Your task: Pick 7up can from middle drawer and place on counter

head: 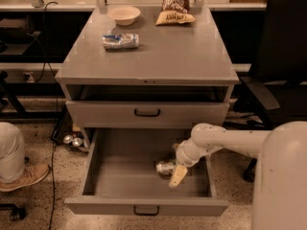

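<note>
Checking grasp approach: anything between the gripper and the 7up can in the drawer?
Nothing. In the camera view the gripper is low inside the open middle drawer, right beside the lying 7up can, with no object or visible gap between them.

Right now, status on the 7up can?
Gripper in open middle drawer, at 7up can. Can on its side, drawer floor. Counter holds blue can, bowl, chip bag.

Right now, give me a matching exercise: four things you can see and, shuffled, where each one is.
Things:
1. 7up can
2. blue-and-silver can
3. bowl
4. pincer

Places:
A. back left of the counter
B. at the arm's tip, down in the drawer
C. on its side on the counter, in front of the bowl
D. lying on the middle drawer floor

Pairs: 1-D, 2-C, 3-A, 4-B.
</note>
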{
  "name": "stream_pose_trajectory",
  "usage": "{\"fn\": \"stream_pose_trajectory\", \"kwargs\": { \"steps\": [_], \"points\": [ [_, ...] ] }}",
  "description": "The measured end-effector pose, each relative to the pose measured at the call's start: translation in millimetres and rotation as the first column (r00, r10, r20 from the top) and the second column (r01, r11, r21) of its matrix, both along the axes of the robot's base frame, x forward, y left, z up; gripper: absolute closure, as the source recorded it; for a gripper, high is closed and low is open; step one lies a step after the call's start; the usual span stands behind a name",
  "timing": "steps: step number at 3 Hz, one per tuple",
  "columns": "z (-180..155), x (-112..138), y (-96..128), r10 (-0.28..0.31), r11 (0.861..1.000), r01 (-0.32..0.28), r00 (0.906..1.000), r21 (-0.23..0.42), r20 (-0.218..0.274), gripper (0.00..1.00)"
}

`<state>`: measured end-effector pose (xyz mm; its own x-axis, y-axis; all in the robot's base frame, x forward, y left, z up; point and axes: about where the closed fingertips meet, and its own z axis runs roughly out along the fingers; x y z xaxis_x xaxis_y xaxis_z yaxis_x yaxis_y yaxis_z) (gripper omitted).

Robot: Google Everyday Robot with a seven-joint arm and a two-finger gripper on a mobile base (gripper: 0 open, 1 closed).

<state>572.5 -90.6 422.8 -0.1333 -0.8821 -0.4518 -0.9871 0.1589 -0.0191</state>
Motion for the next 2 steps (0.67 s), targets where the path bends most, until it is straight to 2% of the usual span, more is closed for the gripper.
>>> {"fn": "stream_pose_trajectory", "kwargs": {
  "steps": [1, 2],
  "points": [
    [-47, 6, -2, -0.029, 1.0, 0.029, 0.9991, 0.001, -0.031, 0.25],
    [-66, 6, -6, -0.045, 0.999, 0.046, 0.9978, 0.005, -0.048, 0.47]
  ]
}}
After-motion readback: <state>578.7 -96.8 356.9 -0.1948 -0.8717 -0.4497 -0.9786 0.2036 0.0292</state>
